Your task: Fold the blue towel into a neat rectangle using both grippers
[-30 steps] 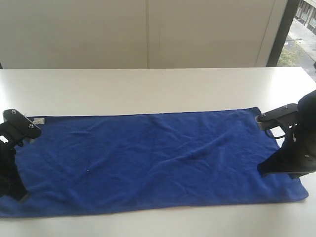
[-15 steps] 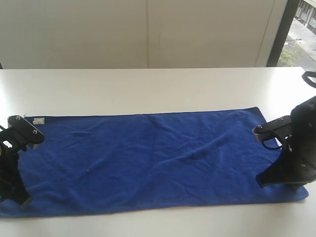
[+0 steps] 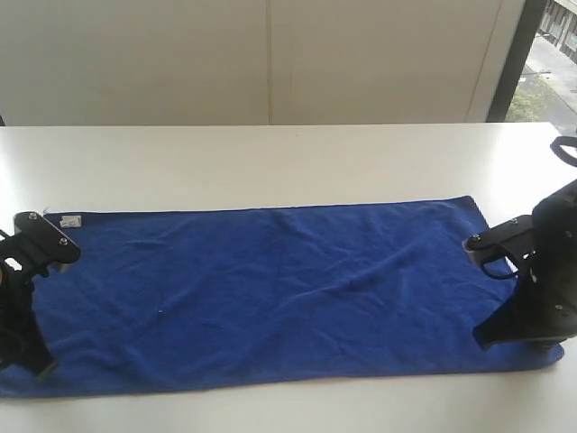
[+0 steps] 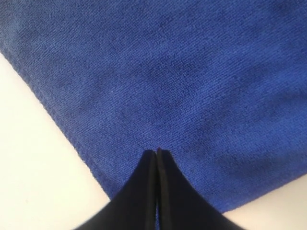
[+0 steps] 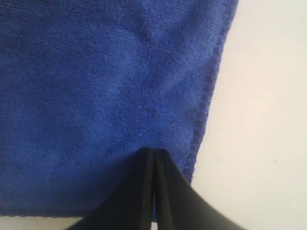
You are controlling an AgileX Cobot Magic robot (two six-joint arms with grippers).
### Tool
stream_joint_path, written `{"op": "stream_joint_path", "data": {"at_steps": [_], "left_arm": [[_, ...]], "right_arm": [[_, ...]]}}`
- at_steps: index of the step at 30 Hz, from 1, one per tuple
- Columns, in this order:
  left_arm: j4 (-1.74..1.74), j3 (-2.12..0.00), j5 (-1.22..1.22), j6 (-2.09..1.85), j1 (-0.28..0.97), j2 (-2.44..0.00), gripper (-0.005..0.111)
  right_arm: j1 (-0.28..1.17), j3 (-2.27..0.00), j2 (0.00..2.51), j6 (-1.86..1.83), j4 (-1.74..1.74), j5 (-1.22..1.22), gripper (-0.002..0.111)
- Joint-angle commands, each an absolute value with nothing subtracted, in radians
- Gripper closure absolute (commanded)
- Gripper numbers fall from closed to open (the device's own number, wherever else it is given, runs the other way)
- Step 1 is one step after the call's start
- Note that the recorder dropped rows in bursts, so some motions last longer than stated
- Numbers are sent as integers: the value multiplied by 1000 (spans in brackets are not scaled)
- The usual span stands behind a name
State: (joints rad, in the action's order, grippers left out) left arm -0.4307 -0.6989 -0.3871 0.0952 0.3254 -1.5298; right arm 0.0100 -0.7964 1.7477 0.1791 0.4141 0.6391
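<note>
Blue towel [image 3: 279,298] flat on white table [image 3: 270,162], spanning the lower exterior frame. Left gripper [image 4: 157,152] over its lower-left corner, right gripper [image 5: 154,152] lower-right, both with fingers pressed together. Only wrist views show tips just inside hems; white label [image 3: 70,220] only exterior, upper left.

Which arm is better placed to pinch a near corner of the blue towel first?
Right, marginally. The right pincer, shut, sits closer to the side hem of the blue towel by its corner; the left pincer, also shut, sits farther in from its edge. Both must open first.
</note>
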Motion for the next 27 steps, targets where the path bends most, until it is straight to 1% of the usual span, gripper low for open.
{"op": "stream_joint_path", "data": {"at_steps": [1,11,16,27], "left_arm": [[-421,-699,-407,98,322,-1529,107],[-421,-699,-407,94,322,-1529,107],[-421,-699,-404,94,322,-1529,107],[-421,-699,-397,91,322,-1526,107]], "right_arm": [[10,-779,1761,188,423,706,108],[10,-752,1761,188,436,723,108],[8,-746,1761,292,523,756,108],[8,-746,1742,301,535,755,108]]}}
